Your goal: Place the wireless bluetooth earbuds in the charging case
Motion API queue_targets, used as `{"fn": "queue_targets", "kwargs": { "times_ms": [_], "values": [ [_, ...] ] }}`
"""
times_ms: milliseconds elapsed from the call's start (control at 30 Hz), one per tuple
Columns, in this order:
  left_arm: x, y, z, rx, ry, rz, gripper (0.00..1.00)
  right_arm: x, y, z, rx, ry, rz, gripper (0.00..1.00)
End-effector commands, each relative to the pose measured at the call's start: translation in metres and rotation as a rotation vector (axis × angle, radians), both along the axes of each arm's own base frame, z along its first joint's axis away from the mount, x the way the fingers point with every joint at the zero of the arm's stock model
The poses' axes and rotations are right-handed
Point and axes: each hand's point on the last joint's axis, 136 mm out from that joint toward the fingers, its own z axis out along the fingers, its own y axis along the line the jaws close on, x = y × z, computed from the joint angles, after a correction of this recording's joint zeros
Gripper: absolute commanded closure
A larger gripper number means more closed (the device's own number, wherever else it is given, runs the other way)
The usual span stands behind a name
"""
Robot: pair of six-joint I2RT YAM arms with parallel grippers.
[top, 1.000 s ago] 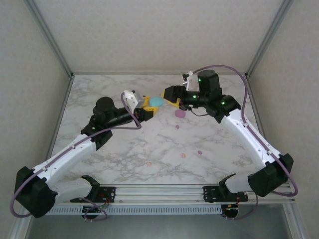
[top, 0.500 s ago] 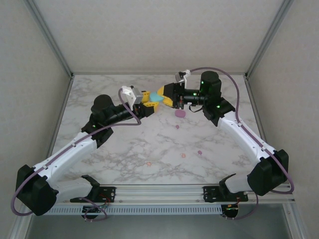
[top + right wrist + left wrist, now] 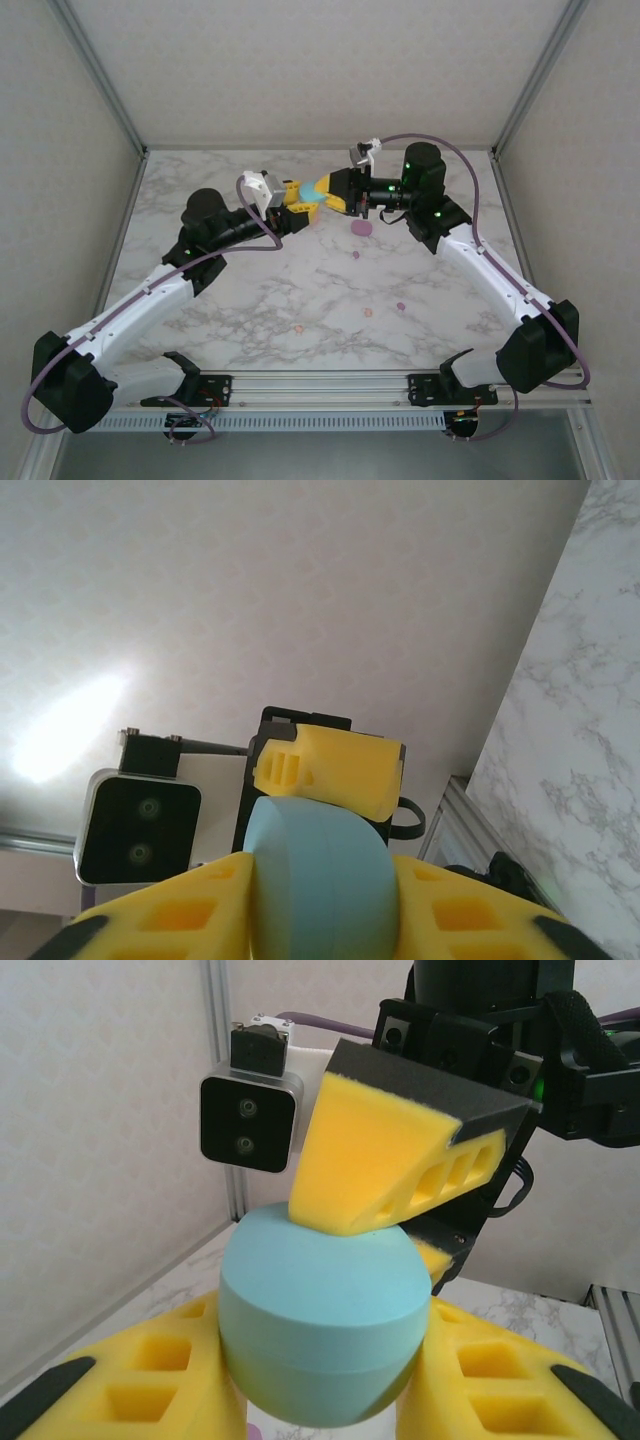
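- Left gripper (image 3: 297, 212) clamps the teal case (image 3: 320, 1320) in the air at far centre — right gripper (image 3: 322, 192) pinches the same case from the right.
- Earbuds (image 3: 367, 312) lie scattered on the marble table (image 3: 200, 180) — nearer, slightly right.

Both arms reach from the near edge of the table (image 3: 250, 300) to its far middle, and I read the wrists as roughly level. Left arm (image 3: 150, 295) comes from the near-left corner, right arm (image 3: 490, 265) from the near-right. Grippers meet tip to tip. Left gripper (image 3: 293, 212) clamps the case (image 3: 311, 198). Right gripper (image 3: 325, 190) pinches the same case from the opposite side.
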Motion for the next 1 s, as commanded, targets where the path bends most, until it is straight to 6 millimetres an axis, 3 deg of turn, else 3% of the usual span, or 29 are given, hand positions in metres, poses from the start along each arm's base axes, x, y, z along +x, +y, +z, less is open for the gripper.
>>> {"fn": "queue_targets", "kwargs": {
  "times_ms": [0,233,467,633,700,833,967],
  "values": [
    [0.000,-0.003,0.011,0.003,-0.029,-0.009,0.84,-0.004,0.008,-0.010,-0.006,-0.007,0.029,0.76],
    [0.016,0.007,-0.007,0.048,0.011,0.108,0.67,0.018,0.004,-0.026,-0.019,0.004,-0.117,0.90],
    [0.019,0.010,-0.021,0.079,0.037,0.131,0.45,0.036,-0.001,-0.033,-0.004,0.015,-0.227,0.92],
    [0.023,0.018,-0.028,0.086,0.043,0.187,0.35,0.061,-0.016,-0.054,-0.044,0.040,-0.386,0.92],
    [0.025,0.027,-0.028,0.072,0.044,0.240,0.35,0.076,-0.027,-0.074,-0.106,0.045,-0.481,0.92],
    [0.031,0.053,-0.022,0.020,0.045,0.386,0.33,0.112,-0.058,-0.140,-0.315,0.119,-0.663,0.91],
    [0.033,0.082,-0.015,-0.018,0.072,0.522,0.24,0.146,-0.067,-0.194,-0.419,0.185,-0.681,0.91]
  ]
}}
